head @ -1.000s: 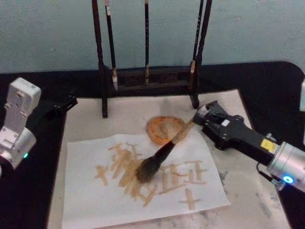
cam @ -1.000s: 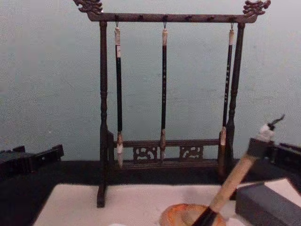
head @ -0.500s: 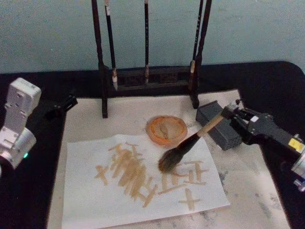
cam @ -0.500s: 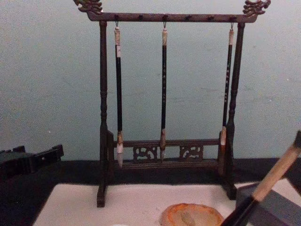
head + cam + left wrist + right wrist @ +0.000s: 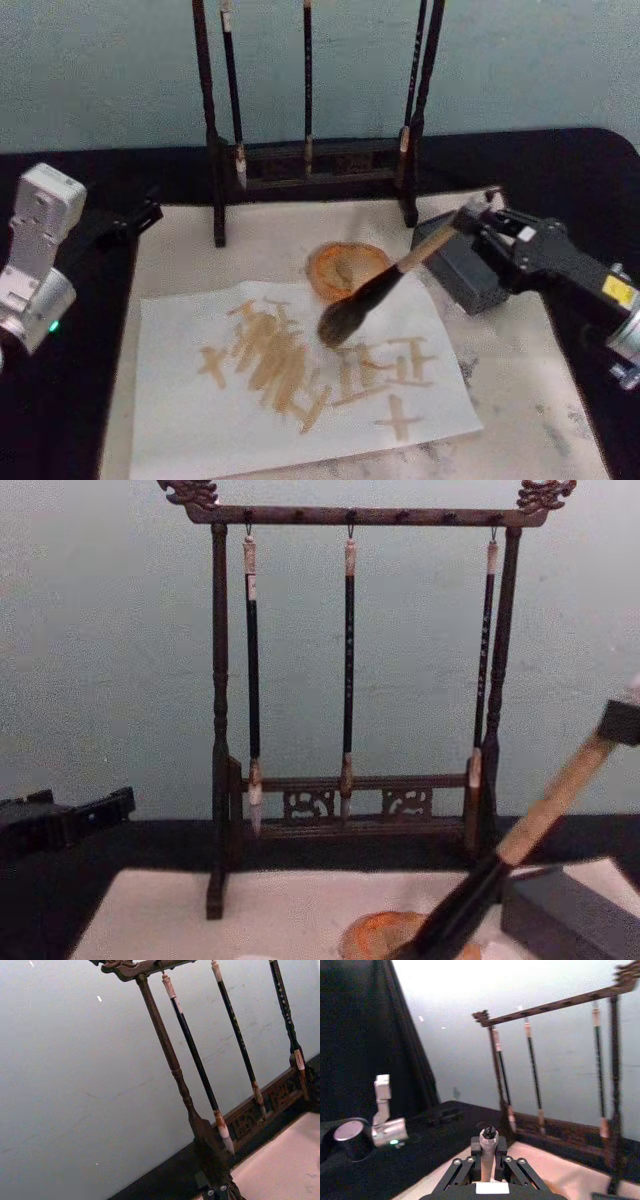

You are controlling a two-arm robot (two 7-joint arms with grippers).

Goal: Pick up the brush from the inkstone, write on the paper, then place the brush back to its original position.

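Observation:
My right gripper [image 5: 472, 222] is shut on the tan upper handle of the brush [image 5: 385, 282], which slants down to the left. Its bushy tuft [image 5: 338, 323] is over the paper [image 5: 200, 420], just in front of the orange dish; I cannot tell whether it touches. Tan strokes cover the middle of the white sheet. The dark grey block of the inkstone [image 5: 462, 272] lies under the gripper. In the chest view the brush [image 5: 545, 810] crosses the lower right with the gripper [image 5: 625, 722] at its top. The right wrist view shows the handle's end [image 5: 488, 1152] held between the fingers. My left gripper [image 5: 130, 218] is parked at the left.
A dark wooden brush stand [image 5: 310, 165] with three slim hanging brushes [image 5: 349, 670] stands behind the paper. An orange round dish [image 5: 340, 265] sits between the stand and the paper. A beige mat [image 5: 540, 400] lies under everything on the black table.
The brush left the strokes at the paper's middle, swung right, then came back left and farther away. Its tuft is now by the dish. The left arm has not moved.

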